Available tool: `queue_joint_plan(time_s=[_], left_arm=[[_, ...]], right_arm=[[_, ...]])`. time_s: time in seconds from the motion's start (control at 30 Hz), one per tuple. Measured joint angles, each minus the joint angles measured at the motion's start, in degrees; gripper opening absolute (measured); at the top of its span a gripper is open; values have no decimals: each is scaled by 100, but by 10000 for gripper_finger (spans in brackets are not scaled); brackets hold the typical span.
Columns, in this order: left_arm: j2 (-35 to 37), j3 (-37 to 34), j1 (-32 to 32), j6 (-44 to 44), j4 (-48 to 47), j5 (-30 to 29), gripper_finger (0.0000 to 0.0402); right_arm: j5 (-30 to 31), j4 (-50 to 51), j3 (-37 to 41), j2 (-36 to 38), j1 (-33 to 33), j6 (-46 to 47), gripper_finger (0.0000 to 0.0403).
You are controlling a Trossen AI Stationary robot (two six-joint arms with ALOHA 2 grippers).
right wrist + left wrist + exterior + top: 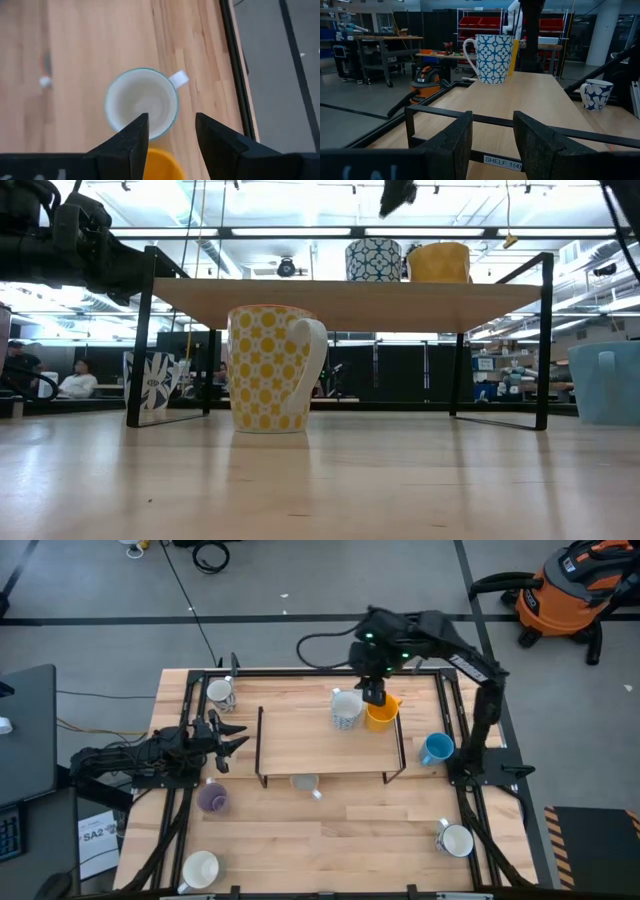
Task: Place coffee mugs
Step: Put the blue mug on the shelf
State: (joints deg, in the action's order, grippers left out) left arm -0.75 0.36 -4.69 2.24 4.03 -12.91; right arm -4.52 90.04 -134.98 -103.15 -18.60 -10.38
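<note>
A light wooden table (330, 830) carries a black-framed shelf (300, 735). On the shelf top, a blue-patterned mug (346, 708) and an orange-yellow mug (381, 713) are set touching. The right gripper (373, 692) is held above them, fingers spread and empty. The left gripper (228, 737) is positioned beside the shelf's left edge, fingers spread. An orange vacuum (570, 590) is seen on the grey floor.

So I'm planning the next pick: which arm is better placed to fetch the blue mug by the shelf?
The right arm, probably. The blue mug sits on the table's right side near that arm's base, and the right gripper, open, hovers over the shelf nearby. The left gripper waits at the shelf's far end.
</note>
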Motion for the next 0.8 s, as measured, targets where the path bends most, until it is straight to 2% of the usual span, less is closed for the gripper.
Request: queue_joint_plan(time_s=[0.13,0.3,0.43,0.53,0.7,0.8], left_arm=[[0,0,0,0,0,0,149],[0,-1,0,2,0,0,149],[0,-2,0,2,0,0,149],[0,0,2,2,0,0,149],[1,-1,0,2,0,0,149],[0,-1,1,2,0,0,149]], right_arm=[[113,-17,90,396,317,578,168],[663,-4,686,1008,1026,1251,168],[1321,-3,1523,1553,1621,2236,168],[1590,4,2265,1956,1986,3118,168],[1616,1,3489,2491,2393,4561,168],[1434,-3,4113,2756,2562,5196,168]])
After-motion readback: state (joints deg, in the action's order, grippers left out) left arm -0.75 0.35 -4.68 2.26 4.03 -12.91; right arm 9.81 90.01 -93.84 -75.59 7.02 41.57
